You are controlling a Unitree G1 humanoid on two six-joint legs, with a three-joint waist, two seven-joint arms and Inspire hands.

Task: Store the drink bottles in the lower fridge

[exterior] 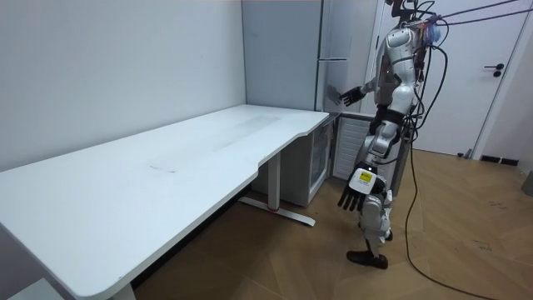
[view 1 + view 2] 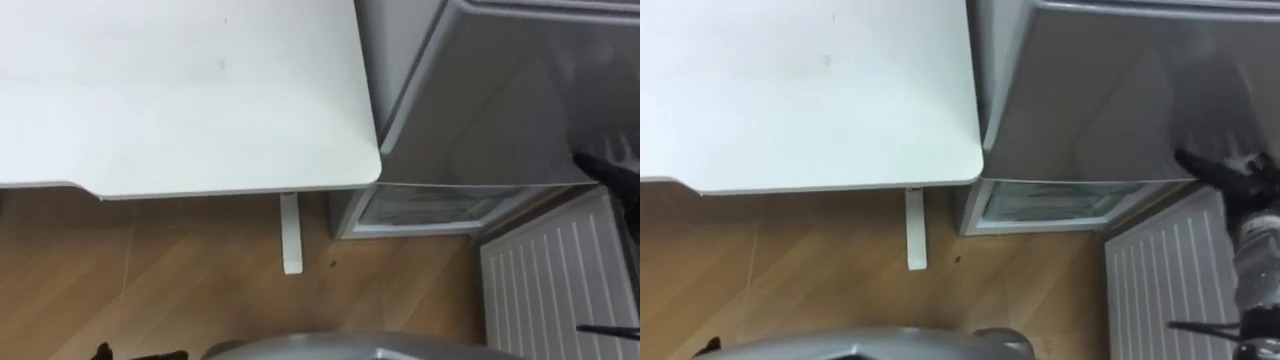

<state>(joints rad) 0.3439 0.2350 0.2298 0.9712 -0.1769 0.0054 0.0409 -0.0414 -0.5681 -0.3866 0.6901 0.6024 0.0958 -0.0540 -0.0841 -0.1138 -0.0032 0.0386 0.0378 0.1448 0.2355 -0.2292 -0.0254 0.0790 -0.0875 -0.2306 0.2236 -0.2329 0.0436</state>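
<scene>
Holds right hand open, dark fingers straight, at the smooth grey door of the tall fridge, grasping nothing. Lets left hand hang low, fingers loosely spread, empty. Stands on wood-plank floor by glossy white round-cornered tabletop and a low glass-fronted unit.

Office-like room: long white desk, tall fridge, wood floor.

Open lower fridge reachable between table corner at left and swung-out door at right
</scene>
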